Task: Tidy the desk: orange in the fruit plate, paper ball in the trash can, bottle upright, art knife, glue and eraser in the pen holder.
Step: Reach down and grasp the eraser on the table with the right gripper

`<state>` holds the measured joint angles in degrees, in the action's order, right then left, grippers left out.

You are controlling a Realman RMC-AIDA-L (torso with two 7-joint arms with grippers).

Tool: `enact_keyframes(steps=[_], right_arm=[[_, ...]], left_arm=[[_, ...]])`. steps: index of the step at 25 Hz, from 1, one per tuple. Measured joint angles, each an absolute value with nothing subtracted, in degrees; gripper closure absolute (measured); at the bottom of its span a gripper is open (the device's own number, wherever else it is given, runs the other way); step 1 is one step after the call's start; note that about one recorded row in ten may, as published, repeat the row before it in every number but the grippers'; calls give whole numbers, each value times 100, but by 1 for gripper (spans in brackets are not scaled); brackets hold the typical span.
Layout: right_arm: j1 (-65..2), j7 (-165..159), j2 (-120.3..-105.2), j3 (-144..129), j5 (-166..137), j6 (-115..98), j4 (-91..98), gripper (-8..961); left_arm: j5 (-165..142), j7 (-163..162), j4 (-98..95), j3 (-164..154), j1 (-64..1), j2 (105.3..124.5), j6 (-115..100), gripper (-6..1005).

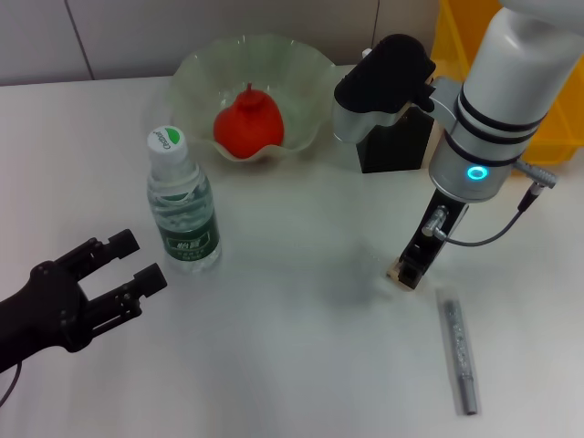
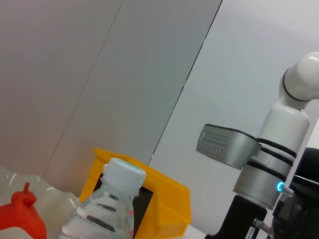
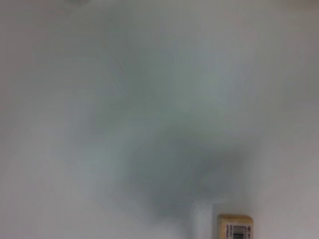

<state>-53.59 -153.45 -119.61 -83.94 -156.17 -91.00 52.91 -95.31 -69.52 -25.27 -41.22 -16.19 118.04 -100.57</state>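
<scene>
Your right gripper (image 1: 408, 272) is down at the table (image 1: 292, 365) in the lower right of the head view, pointing straight down onto a small tan eraser (image 1: 401, 276). From here you cannot tell whether it is spread or pinching the eraser. In the right wrist view the eraser (image 3: 235, 226) shows at the bottom edge as a tan block with a barcode label, lying on the white table (image 3: 99, 99).

Just right of that gripper and lower in the frame lies a grey art knife (image 1: 459, 351), flat on the table and apart from the eraser. Above the gripper, in the upper middle, stands the black pen holder (image 1: 394, 141).

Your left gripper (image 1: 128, 265) sits at the lower left edge, its fingers (image 1: 119, 243) spread and holding nothing. Just right of it stands the water bottle (image 1: 182, 203), upright with its cap on. The left wrist view shows that bottle (image 2: 107, 209) close at its lower edge.

At the upper centre, the pale green fruit plate (image 1: 301, 68) holds a red fruit (image 1: 248, 123). A yellow bin (image 1: 547, 128) fills the upper right corner.
</scene>
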Motion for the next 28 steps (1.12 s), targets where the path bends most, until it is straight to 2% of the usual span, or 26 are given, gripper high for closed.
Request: enact_keyframes(steps=[28], right_arm=[[-5309, -15315, -11964, -8633, -15460, -8596, 4971, 605]], left_arm=[[-9597, -6917, -2513, -4122, -1617, 11804, -10054, 212]])
